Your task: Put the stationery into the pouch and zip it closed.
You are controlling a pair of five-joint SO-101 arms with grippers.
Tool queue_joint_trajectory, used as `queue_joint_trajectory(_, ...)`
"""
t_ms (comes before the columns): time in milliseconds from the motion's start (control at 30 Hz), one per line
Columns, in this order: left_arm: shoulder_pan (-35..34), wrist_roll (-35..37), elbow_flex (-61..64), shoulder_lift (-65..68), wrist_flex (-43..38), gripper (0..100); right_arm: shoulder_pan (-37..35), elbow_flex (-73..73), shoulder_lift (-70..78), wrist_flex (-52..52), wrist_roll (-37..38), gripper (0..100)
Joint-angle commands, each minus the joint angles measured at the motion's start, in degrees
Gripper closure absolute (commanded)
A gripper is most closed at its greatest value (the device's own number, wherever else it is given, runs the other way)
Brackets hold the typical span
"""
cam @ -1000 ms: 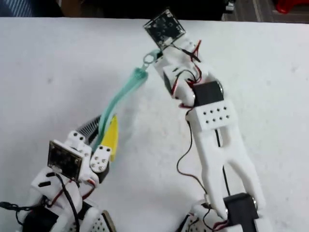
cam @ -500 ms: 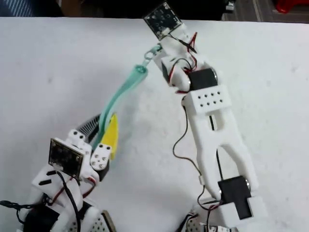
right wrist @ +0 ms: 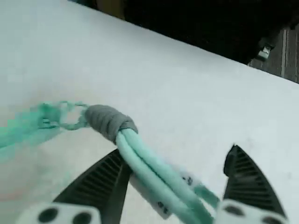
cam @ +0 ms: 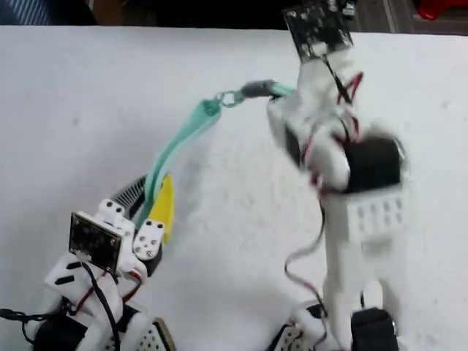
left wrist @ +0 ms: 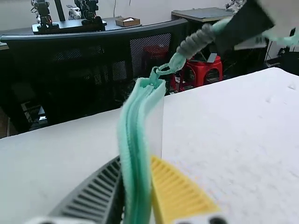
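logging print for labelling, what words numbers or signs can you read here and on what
Nothing can be read as text.
White tag under the mint cord, right wrist view: dark marks, too blurred to read.
Pouch: no print visible on it.

Teal pouch (cam: 172,148) in left end effector (cam: 150,202)

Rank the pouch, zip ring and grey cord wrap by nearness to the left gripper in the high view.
1. pouch, held in the left gripper.
2. zip ring, at the pouch's far tip.
3. grey cord wrap, past the ring.
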Motion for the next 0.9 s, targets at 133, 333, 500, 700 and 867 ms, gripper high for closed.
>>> queue_joint_trajectory(133,-0.2,0.0,0.9,0.6,0.0,98,-19.9,-17.0,6.2,7.8,-16.3,70.7)
queue_joint_trajectory(333,-0.2,-0.1,3.2,0.6,-0.4,98,-21.8,-19.4,15.2,8.4,-22.9,68.4)
queue_joint_trajectory(500,-0.4,-0.4,3.4,0.6,-0.4,98,-23.2,-19.5,19.4,8.4,-22.4,68.2)
queue_joint_trajectory(700,-0.5,-0.4,3.4,0.6,-0.4,98,-21.8,-21.2,19.5,8.6,-20.6,68.1)
queue_joint_trajectory(867,-0.6,-0.4,3.4,0.6,-0.3,98,-24.9,-19.6,20.7,8.7,-20.6,68.0)
